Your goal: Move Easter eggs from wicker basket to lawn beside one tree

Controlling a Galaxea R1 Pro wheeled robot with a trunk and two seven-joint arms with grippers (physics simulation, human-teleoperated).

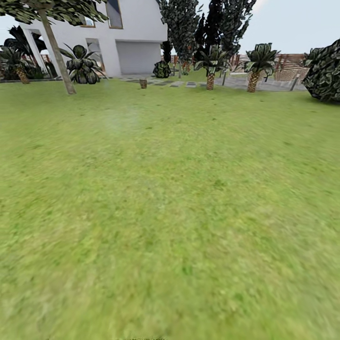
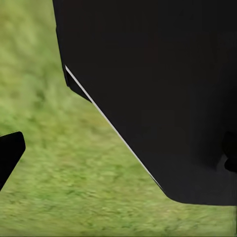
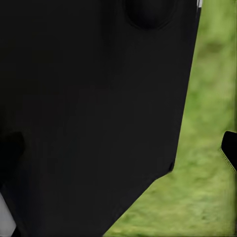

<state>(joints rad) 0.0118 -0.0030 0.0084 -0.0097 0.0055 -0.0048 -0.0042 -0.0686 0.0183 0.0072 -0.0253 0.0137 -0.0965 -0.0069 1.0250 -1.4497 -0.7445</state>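
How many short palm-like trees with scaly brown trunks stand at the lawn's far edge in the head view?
3: one far left, one centre-right, one further right. Others may be hidden behind foliage.

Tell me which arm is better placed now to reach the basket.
Neither yet: the small brown basket stands far across the lawn, slightly left of centre. Perhaps left, after driving closer.

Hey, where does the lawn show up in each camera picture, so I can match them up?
Head view: the lawn spreads from the near edge out to the white house and trees.
Left wrist view: the lawn is the green ground beside a large black robot part.
Right wrist view: the lawn is a narrower green stretch beside the black part.
Shared landmark: the mottled green grass itself.
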